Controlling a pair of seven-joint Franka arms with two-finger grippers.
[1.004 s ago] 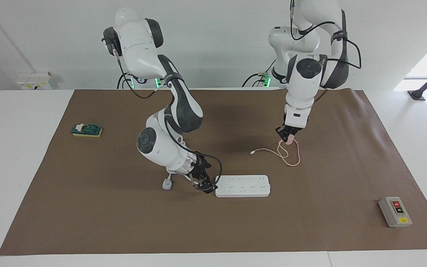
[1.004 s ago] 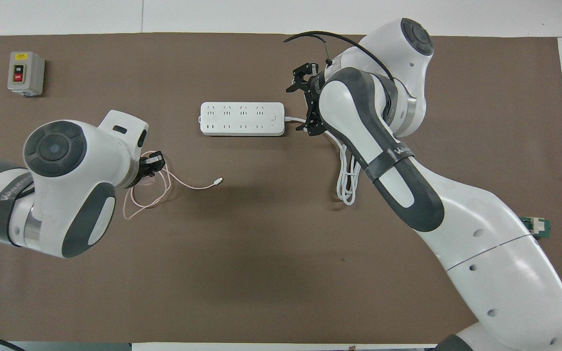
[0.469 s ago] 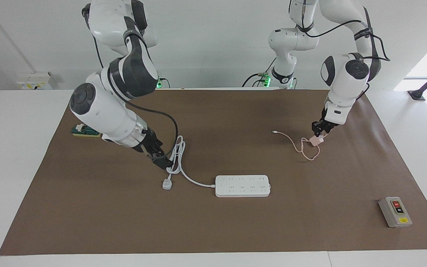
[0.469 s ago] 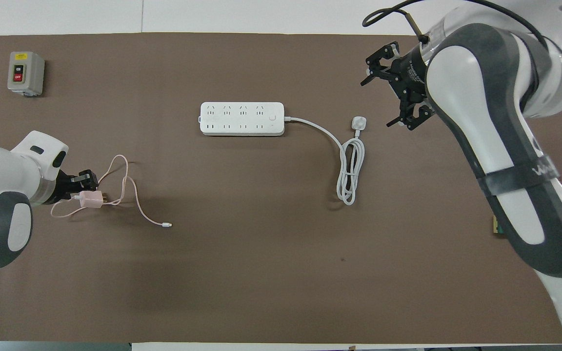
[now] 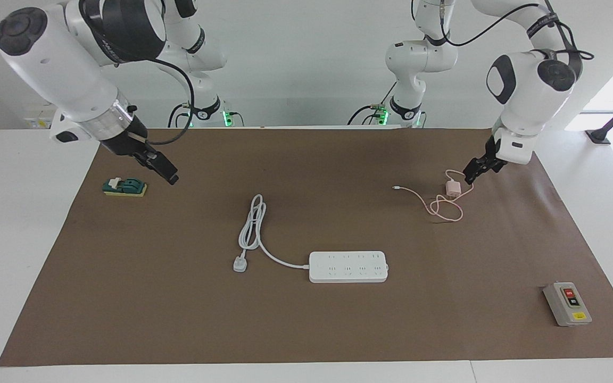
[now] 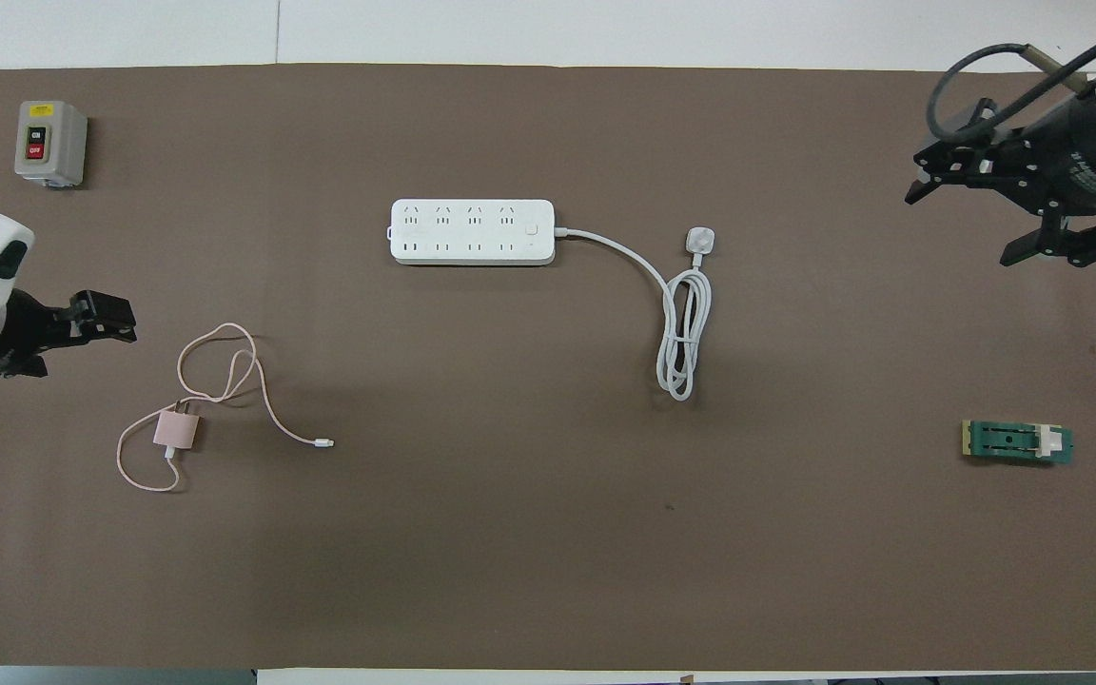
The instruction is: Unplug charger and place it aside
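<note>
The charger (image 5: pixel 452 188) is a small pale pink cube lying on the brown mat toward the left arm's end, unplugged, apart from the white power strip (image 5: pixel 348 266). Its thin pink cable (image 6: pixel 225 366) loops around it and ends in a tiny connector (image 6: pixel 323 442). My left gripper (image 5: pixel 469 177) hangs open well above the charger (image 6: pixel 175 430) and off to its side, holding nothing. In the overhead view the left gripper (image 6: pixel 118 321) is clear of the cube. My right gripper (image 5: pixel 167 174) is raised and open over the mat's edge at the right arm's end, and its jaws (image 6: pixel 965 221) stand wide.
The power strip (image 6: pixel 472 231) has a thick white cord coiled beside it, ending in a white plug (image 6: pixel 700 238). A grey box with red and black buttons (image 5: pixel 567 304) sits at a mat corner. A small green part (image 5: pixel 124 186) lies below the right gripper.
My left gripper carried the charger toward the left arm's end, set it down, opened and drew back. The right arm left the power strip's cord and swung up toward its own end.
</note>
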